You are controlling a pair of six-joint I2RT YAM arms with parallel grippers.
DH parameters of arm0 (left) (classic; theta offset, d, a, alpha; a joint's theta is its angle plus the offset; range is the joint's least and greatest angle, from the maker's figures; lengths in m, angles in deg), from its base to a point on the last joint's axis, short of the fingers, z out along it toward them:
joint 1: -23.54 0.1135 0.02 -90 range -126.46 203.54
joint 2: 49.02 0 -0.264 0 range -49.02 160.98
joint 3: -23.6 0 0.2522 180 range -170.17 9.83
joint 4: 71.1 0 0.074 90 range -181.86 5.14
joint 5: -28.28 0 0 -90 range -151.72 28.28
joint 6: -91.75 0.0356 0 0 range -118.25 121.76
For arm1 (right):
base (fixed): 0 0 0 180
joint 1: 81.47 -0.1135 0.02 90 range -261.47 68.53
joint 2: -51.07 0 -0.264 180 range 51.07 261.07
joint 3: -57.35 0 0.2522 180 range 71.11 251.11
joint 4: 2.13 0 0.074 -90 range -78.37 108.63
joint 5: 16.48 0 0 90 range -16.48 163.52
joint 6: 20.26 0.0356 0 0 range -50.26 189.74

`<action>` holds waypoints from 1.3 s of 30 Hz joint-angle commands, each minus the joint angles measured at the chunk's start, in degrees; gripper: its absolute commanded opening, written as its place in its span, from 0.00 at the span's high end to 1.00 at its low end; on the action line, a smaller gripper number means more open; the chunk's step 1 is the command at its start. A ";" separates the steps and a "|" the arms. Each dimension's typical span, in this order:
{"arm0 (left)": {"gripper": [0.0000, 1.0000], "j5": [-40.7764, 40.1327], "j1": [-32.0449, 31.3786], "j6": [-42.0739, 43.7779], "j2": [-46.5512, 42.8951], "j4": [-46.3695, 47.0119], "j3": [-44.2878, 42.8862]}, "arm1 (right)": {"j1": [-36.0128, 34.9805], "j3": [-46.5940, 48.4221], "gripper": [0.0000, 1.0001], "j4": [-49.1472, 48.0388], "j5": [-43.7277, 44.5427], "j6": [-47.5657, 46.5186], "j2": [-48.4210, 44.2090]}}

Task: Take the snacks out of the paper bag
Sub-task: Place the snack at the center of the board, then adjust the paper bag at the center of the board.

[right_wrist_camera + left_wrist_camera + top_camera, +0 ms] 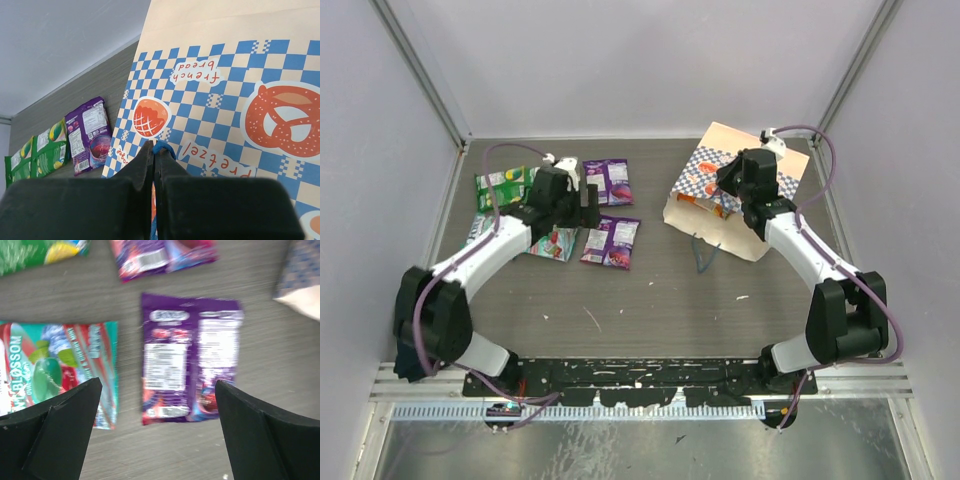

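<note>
The paper bag [698, 180] lies tipped on its side at the right rear, checkered side up [225, 95]. My right gripper [156, 150] is shut on its thin blue cord handle [165, 148], above the bag's side [732, 186]. Several snacks lie flat on the table at the left: two purple packets [190, 357], two teal ones and two green ones. My left gripper [157, 435] hovers open well above the table, near a purple packet's lower edge, with nothing between its fingers [586, 205].
A second blue cord handle [705, 258] trails on the table in front of the bag's mouth. Grey walls with metal rails close in the table at the back and both sides. Small white specks [592, 318] dot the front middle.
</note>
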 commanded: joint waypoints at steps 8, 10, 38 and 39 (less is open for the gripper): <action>0.02 2.06 -20.24 -6.85 -11.27 28.39 8.85 | 0.25 0.49 1.00 -3.20 1.37 2.09 -1.32; 0.01 1.39 -24.66 -6.69 -8.06 31.34 8.65 | 0.24 -0.04 1.00 -3.23 1.59 2.22 -1.94; 0.02 -7.55 -39.33 -4.58 11.54 48.36 2.97 | 0.20 -4.20 1.00 -1.03 10.20 2.73 -10.48; 0.02 -7.52 -39.38 -3.93 12.50 47.71 1.67 | 0.17 -3.65 1.00 -0.04 10.65 3.20 -10.32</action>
